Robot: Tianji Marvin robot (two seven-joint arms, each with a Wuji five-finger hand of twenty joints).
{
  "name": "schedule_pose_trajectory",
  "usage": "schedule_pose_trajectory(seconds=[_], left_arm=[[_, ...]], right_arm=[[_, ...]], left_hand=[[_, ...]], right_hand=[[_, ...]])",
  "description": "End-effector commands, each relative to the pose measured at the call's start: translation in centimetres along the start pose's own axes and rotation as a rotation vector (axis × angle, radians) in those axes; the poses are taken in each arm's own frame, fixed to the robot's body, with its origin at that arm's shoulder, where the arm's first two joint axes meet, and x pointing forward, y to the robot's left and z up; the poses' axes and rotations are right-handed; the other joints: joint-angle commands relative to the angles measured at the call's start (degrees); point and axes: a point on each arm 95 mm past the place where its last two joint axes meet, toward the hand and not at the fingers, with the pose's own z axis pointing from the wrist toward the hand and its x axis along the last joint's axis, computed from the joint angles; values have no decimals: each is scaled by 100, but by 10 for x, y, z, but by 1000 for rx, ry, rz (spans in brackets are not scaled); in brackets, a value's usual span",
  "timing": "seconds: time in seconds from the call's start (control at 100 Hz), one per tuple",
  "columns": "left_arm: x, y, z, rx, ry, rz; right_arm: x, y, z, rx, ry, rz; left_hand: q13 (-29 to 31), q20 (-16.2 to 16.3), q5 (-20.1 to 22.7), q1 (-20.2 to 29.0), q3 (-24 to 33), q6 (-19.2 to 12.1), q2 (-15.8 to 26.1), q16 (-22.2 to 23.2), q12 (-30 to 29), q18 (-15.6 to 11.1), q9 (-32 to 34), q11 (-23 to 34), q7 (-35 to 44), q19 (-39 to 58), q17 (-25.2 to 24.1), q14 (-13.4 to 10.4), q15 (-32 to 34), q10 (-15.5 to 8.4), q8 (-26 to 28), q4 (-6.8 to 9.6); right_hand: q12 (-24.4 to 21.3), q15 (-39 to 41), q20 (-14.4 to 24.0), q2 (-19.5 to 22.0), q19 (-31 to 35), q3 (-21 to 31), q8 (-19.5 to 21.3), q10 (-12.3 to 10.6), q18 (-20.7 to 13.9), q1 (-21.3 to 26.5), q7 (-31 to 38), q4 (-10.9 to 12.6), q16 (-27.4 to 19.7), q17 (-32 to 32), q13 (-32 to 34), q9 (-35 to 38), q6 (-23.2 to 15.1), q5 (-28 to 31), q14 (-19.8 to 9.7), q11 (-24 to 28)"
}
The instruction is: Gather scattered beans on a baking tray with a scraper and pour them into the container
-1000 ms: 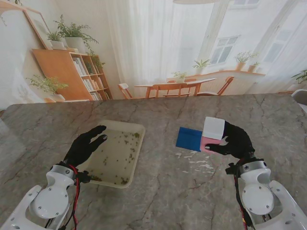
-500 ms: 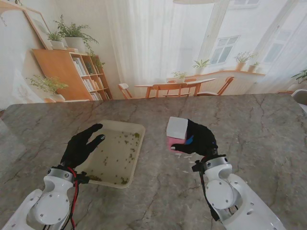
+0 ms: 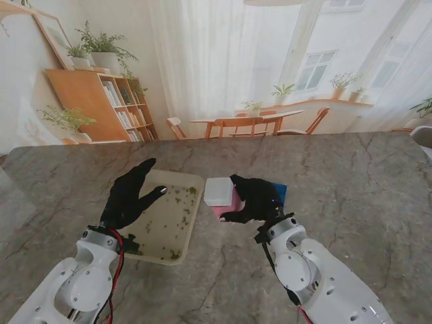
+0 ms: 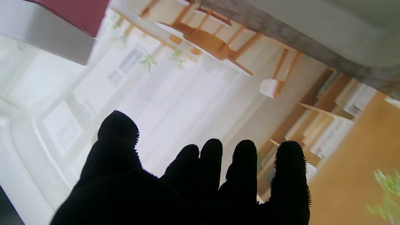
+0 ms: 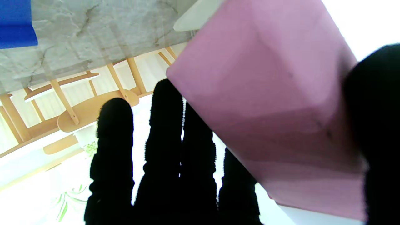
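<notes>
- The right hand (image 3: 255, 200) grips the pink container, thumb on one face and fingers on the other; its white lid is toward the tray, pink body back in the palm.
- The tray (image 3: 194, 179) lies on the worktop (image 3: 351, 175) just left of the container, its long axis running from near me to farther from me, slightly slanted.
- The beans (image 3: 181, 197) are scattered over the tray, thicker at the far right corner and along the near edge.
- The left hand (image 3: 130, 194) hovers over the tray's left rim, fingers spread and holding nothing.
- A flat blue thing (image 3: 279, 191) shows just right of the right hand, partly hidden.
- The left hand is the nearer to the beans; as I judge it, it has to come right to the container's lid.
</notes>
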Motion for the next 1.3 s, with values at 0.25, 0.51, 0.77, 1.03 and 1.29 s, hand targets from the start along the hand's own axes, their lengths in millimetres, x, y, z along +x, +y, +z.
schedule_pose_trajectory(seconds=[0.25,0.51,0.77,1.03,1.29], left_arm=[[31,20,46,-117,160,-51],[41,31,61,-183,259,15],[42,29,63,-252,337,82],[45,31,66,-306,408,47],[48,36,69,-305,425,28]], right_arm=[[-8,-7,3,57,25,-58],[-6,-7,3,40,30,-68],[-4,-6,3,30,36,-68],[-4,-5,2,29,31,-67],[-4,-4,0,19,18,-66]], left_hand=[[-591,-345,-515,-287,-24,529,-386,-220,-337,-289,-642,-177,-227,-580,-295,-20,-205,249,-276,34],[-770,-476,-547,-420,-24,607,-687,-339,-433,-380,-713,-171,-204,-866,-370,-25,-248,303,-363,9],[-588,-578,-252,-479,25,497,-988,-436,-437,-577,-359,-55,-56,-982,-270,-115,-200,226,-366,-33],[-281,-522,-91,-660,27,340,-1106,-440,-412,-664,-126,-20,25,-792,-89,-200,-121,65,-342,-79],[272,-142,76,-428,124,326,-1167,-197,-229,-638,319,116,123,-71,233,-187,109,-18,-269,-77]], right_hand=[[175,261,84,987,165,1565,-70,-727,-179,1159,1401,784,54,-4,20,662,-1473,364,-517,1459],[135,252,76,973,153,1553,-176,-760,-192,1158,1452,781,35,-11,8,652,-1542,354,-537,1469],[116,242,65,967,136,1558,-249,-790,-211,1151,1489,778,19,-6,5,642,-1627,336,-555,1472],[112,239,57,958,128,1564,-285,-791,-208,1150,1516,776,12,3,7,648,-1639,334,-549,1472],[111,244,55,956,129,1564,-312,-789,-208,1154,1534,776,8,4,14,647,-1642,332,-553,1470]])
